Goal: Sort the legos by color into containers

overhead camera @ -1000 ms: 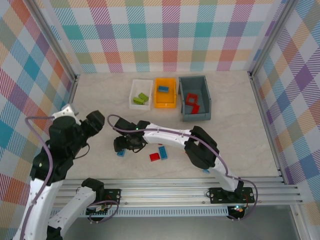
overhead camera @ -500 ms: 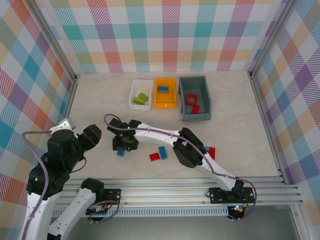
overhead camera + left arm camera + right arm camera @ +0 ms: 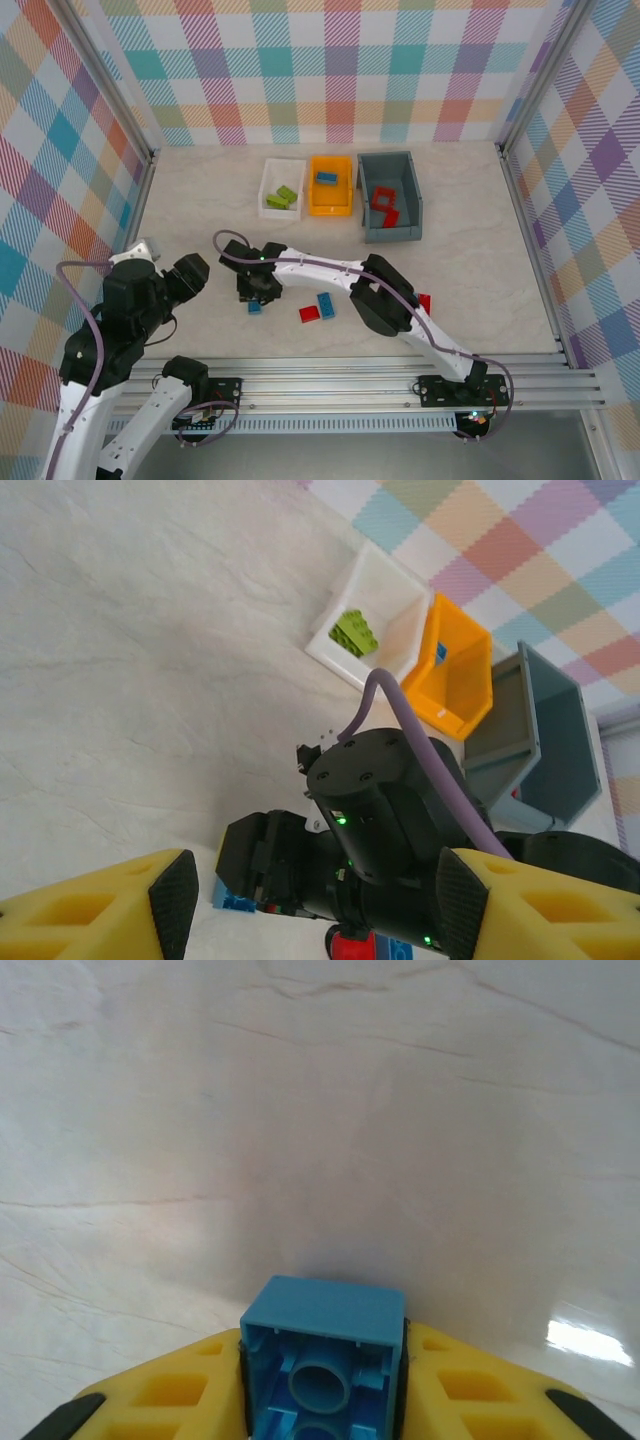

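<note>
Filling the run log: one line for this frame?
right gripper: shut on blue lego | left gripper: open, empty | next, likely: orange bin

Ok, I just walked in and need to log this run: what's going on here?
The right gripper, stretched across the table, pinches a blue brick. The left gripper hangs open nearby. The white tray holds green bricks, the orange bin blue, the grey bin red. A red brick lies loose.

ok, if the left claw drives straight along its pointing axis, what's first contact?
Probably the right arm's black wrist, the one gripping the blue lego, dead ahead of the left claw. Depth is unclear.
</note>
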You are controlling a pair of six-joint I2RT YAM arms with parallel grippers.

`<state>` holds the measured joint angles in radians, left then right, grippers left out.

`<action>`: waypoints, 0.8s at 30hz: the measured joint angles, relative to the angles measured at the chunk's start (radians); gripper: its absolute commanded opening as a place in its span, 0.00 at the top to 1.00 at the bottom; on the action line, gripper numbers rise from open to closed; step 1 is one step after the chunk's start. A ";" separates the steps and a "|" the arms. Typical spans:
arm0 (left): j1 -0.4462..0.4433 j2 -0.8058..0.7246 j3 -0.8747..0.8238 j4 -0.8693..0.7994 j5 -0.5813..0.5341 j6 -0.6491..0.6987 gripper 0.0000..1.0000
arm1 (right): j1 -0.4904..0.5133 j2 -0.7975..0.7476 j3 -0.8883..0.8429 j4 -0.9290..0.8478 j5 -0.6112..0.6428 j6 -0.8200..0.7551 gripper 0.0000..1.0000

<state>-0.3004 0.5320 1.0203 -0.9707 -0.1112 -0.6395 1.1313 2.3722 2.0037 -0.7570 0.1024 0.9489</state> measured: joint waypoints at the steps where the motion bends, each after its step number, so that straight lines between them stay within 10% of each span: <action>1: 0.000 0.007 -0.011 0.015 0.029 0.000 0.34 | -0.005 -0.033 -0.039 0.002 0.011 -0.008 0.73; 11: -0.023 0.216 -0.122 0.267 0.317 -0.050 0.34 | -0.295 -0.341 -0.188 0.011 0.146 -0.200 0.73; 24: -0.269 0.530 -0.126 0.554 0.271 -0.060 0.35 | -0.566 0.188 0.595 -0.151 0.200 -0.458 0.65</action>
<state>-0.5697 1.0622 0.8944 -0.4164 0.1600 -0.6994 0.5648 2.5607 2.5988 -0.9077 0.3027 0.4908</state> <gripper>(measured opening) 0.649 0.327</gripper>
